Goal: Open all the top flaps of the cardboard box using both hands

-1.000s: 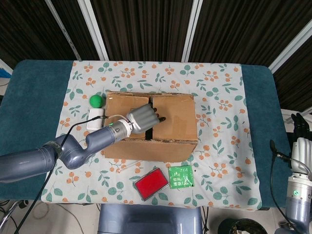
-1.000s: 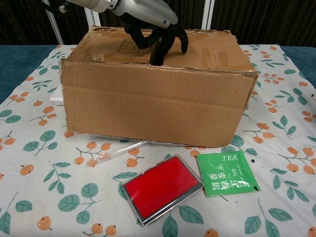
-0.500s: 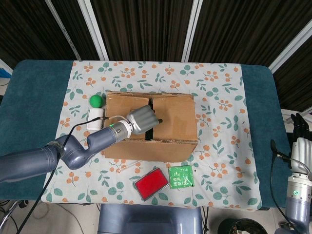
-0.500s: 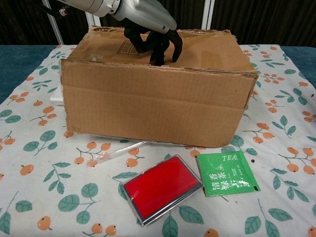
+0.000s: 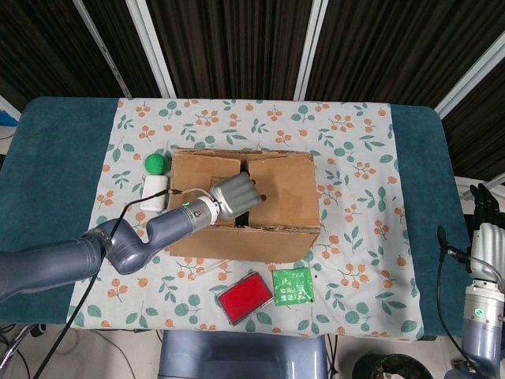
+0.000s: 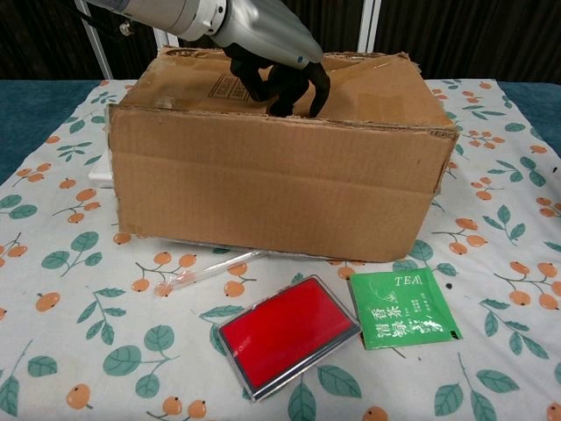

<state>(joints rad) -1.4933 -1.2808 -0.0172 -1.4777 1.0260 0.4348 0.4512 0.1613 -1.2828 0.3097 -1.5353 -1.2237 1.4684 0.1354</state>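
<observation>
Reaching over the brown cardboard box (image 5: 245, 204) at the table's middle, the left hand (image 5: 235, 195) curls its fingertips (image 6: 289, 95) down into the centre seam, which runs near to far between the flaps. The right hand (image 5: 488, 243) hangs well apart, far right; I cannot tell its grip.

At the centre of the frame the cardboard box (image 5: 246, 204) sits on a floral cloth (image 5: 355, 158), and the left hand (image 5: 235, 195) rests on its top with fingers curled down at the dark gap between the flaps, perhaps hooked under an edge. A green ball (image 5: 155, 163) and a white object (image 5: 154, 193) lie left of the box; a red case (image 5: 245, 297) and green tea packet (image 5: 293, 285) lie below it. The right hand (image 5: 488, 237) is at the lower right edge, away from the table, its state unclear.
</observation>
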